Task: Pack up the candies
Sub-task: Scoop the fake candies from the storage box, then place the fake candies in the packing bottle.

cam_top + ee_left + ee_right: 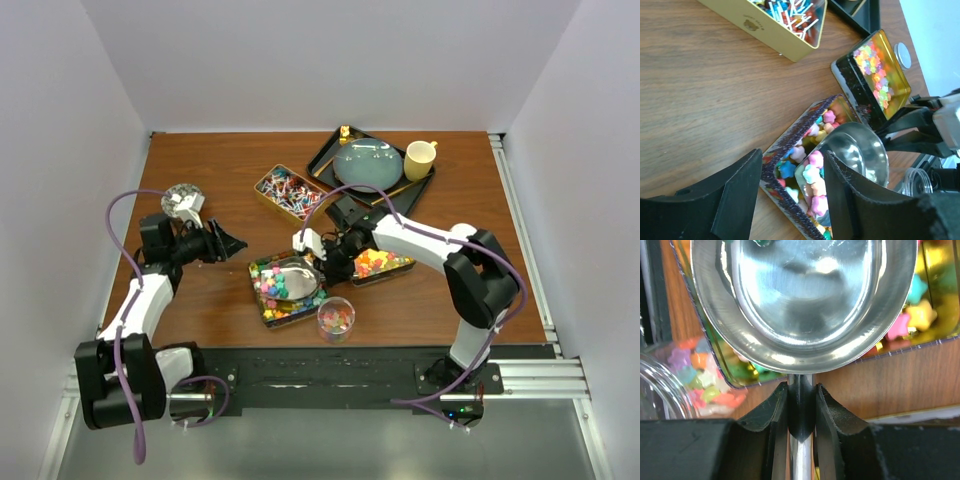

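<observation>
The candies fill three gold tins: multicoloured chunky pieces (pixel 268 285) (pixel 812 172), orange-yellow-pink gummies (pixel 376 262) (pixel 875 70), and red-white-blue wrapped ones (pixel 288 192) (pixel 785 12). My right gripper (pixel 332 264) (pixel 801 390) is shut on the handle of a metal scoop (pixel 299 282) (pixel 805 295). The scoop's bowl lies over the chunky-candy tin and its inside holds several chunky candies. My left gripper (pixel 226 243) (pixel 792 167) stands open left of that tin, apart from it, holding nothing. A small glass jar (pixel 335 318) (pixel 670 385) holding some candies stands in front of the tins.
A black tray (pixel 330 150) at the back carries a grey-blue plate (pixel 367 163) and a yellow cup (pixel 420 158). A small round silvery object (pixel 182 197) lies at the left, behind my left arm. The table's front edge runs just in front of the jar.
</observation>
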{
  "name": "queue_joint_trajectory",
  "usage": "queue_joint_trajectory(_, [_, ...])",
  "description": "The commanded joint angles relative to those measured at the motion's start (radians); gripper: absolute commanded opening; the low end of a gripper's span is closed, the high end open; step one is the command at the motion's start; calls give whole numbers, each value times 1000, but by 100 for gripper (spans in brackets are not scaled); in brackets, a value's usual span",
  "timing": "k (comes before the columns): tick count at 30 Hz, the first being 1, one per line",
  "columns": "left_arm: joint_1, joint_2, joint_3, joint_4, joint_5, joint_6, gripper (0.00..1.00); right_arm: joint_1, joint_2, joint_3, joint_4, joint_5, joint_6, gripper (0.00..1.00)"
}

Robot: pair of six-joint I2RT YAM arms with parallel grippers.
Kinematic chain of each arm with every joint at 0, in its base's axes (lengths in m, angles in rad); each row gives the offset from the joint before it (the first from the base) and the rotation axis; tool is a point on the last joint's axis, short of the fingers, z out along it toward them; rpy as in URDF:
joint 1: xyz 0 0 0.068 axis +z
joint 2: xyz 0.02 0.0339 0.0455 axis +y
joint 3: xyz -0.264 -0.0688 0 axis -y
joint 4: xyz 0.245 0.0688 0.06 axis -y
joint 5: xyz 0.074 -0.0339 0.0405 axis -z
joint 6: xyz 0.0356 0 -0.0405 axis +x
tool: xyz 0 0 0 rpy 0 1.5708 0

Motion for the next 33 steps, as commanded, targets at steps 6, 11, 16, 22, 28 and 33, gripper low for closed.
queue_joint_trajectory(6, [60,60,105,41,48,38,57,-54,-173,-123,263,-124,148,0])
queue_joint_trajectory(11, [78,79,144,41,47,59,57,-102,-253,-152,303,-174,205,0])
queue_joint_trajectory(16, [80,70,138,58,45,63,58,-117,-389,-231,373,-164,271,0])
queue_joint_trajectory(22, [78,53,134,84,61,23,57,-165,-477,-290,387,-139,357,0])
queue_joint_trajectory(28, [75,53,121,149,71,-36,58,-221,-543,-192,56,-73,133,0])
queue_joint_trajectory(33, [54,77,95,124,25,-20,58,-287,-574,-103,-304,-13,-190,0])
